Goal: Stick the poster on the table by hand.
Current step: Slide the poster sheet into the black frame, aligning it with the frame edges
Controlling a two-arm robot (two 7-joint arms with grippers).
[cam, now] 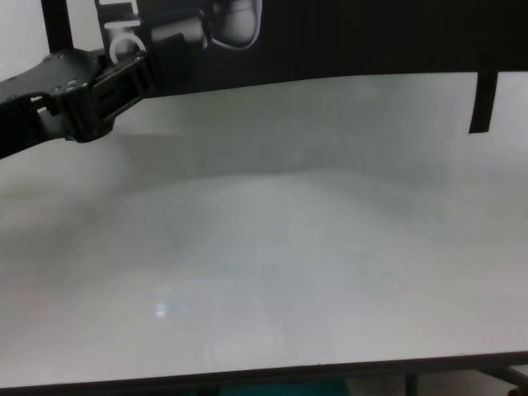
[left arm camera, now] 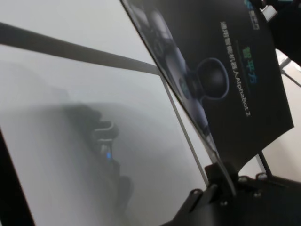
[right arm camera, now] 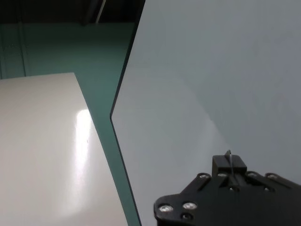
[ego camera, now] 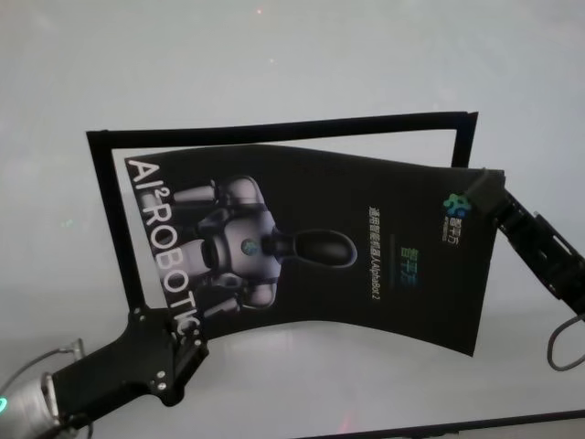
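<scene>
Two narrow black strips [ego camera: 274, 125] marked a corner on the table [ego camera: 302, 64] behind and to the left of my work, one running along the far side, the other [ego camera: 114, 219] down the left; a third short piece [ego camera: 464, 139] dropped at the far right end. Nothing lay between the strips and me. Off the table's right edge, my right wrist camera caught a pale cream surface [right arm camera: 42, 155] and green floor [right arm camera: 101, 101] below it.

I held the poster [ego camera: 366, 265] over the table's middle, inside that taped corner, lifted clear of the surface and bowed along its near edge. My left gripper [ego camera: 187, 340] had its jaws closed narrow on the poster's near-left corner, just below the big white letters; the left wrist view showed the sheet's edge pinched between my fingers [left arm camera: 221, 181]. My right gripper [ego camera: 483, 190] was clamped on the far-right corner, the thin edge of the sheet standing in its jaws in the right wrist view.

The poster was glossy black, with a white-grey robot figure left of centre, large white lettering down its left side, small white "AlphaBot 2" text near the middle and a small coloured logo toward the right. From the chest view, its near edge hung above the table, curving upward in the middle.
</scene>
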